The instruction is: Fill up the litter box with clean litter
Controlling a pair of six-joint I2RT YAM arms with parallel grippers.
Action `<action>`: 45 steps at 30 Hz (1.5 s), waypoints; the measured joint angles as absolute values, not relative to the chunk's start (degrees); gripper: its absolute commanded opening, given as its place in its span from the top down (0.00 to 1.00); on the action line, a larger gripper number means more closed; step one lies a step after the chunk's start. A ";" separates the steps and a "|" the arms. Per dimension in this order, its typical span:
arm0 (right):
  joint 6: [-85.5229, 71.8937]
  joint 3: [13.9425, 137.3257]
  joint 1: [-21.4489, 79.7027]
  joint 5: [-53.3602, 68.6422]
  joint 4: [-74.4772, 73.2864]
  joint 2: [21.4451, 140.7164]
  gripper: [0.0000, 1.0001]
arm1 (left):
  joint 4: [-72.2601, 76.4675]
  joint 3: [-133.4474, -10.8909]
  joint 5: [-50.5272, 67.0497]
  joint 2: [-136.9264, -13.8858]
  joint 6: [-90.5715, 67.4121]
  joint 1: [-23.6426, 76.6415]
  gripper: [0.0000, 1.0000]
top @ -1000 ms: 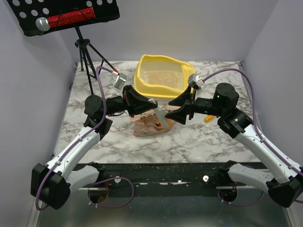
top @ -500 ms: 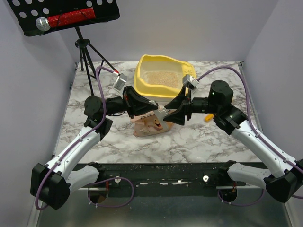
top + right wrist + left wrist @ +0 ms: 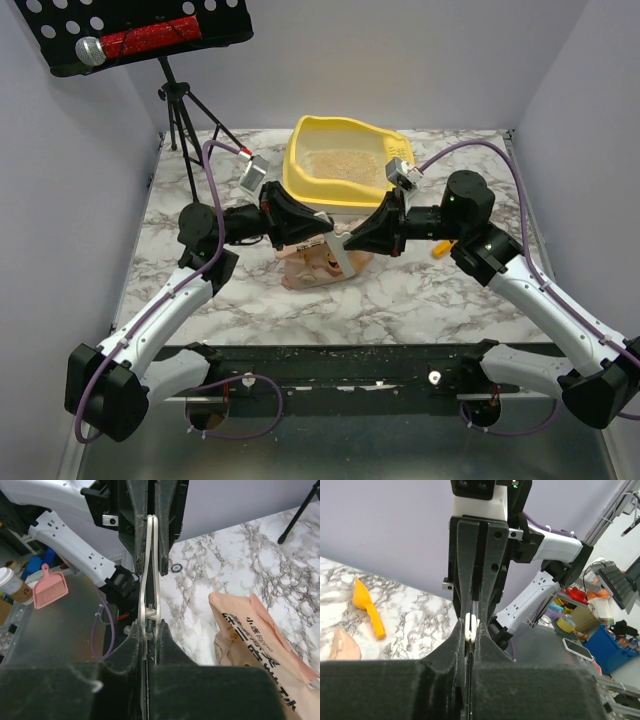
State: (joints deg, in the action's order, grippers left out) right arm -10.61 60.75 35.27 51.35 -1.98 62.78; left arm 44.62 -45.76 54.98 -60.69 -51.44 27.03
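The clean litter, loose and free-flowing, lies in the litter box at upper centre of the overhead view. More probably fills the soft, slumping bag just below, best gripped at its top edge. The left hand and right hand both pinch one white clip at mid-frame, fingers together.

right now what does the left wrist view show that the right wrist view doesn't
Only the left wrist view shows the small yellow-orange plastic scoop. Only the right wrist view shows a pink plastic dustpan and a black tripod leg. Both show the grey-veined marble tabletop, the tan-pink plastic bag (just a corner in the left view), and the left claw and right claw shut on one thin white plastic clip.
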 measured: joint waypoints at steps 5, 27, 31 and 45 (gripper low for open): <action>-10.87 60.23 35.57 51.05 -1.93 62.41 0.99 | 44.80 -45.50 55.09 -60.66 -51.20 26.89 0.32; 8.67 70.94 35.40 20.84 -13.67 60.99 0.99 | -10.22 -55.00 23.55 -56.93 2.39 36.62 0.34; 15.44 73.21 34.17 21.82 -15.86 62.39 0.99 | -14.17 -53.30 20.40 -59.81 7.57 38.28 0.37; 23.49 76.07 30.22 30.06 -23.00 66.89 0.99 | -16.71 -51.18 13.69 -63.26 16.32 38.76 0.40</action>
State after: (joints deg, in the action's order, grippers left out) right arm 23.49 76.07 30.22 30.06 -23.00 66.89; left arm -16.71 -51.18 13.69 -63.26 16.32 38.76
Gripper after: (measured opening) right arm 0.033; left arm 0.618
